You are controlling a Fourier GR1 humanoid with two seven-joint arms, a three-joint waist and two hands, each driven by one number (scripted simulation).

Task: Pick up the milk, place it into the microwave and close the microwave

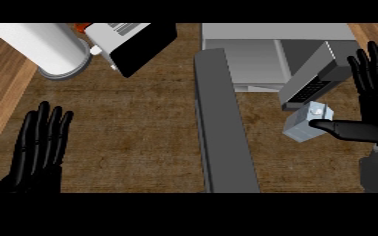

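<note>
So the biggest thing in front of you is the counter point(133, 130), brown and worn-looking, with the microwave point(255, 55) sitting at the far side, right of centre. Its door point(225, 130) is swung wide open and sticks straight out toward you like a long grey slab, so it basically splits the counter into a left half and a right half. Keep that in mind, because the milk is on the right half.

Far left there's a big white cylinder point(48, 47) and next to it a toaster point(129, 42) lying at an angle. Neither is in your way.

Your left hand point(40, 145) is down at the lower left, fingers straight and pointing up, just resting, holding nothing. It's also on the wrong side of the door, so forget it for the pick.

Your right hand point(358, 120) is the one that matters. Fingers are straight up along the right edge, thumb poking out to the left, so it's open, not gripping yet.

The milk point(308, 121) is a small pale carton on the counter, right of the door and in front of the microwave's control panel point(314, 80). It sits just left of your palm, and the thumb tip looks like it's touching or nearly touching its near side. The carton seems tipped a bit, long axis leaning up and to the right, though I can't tell for sure. I'd say slide left a touch and curl around it.
</note>
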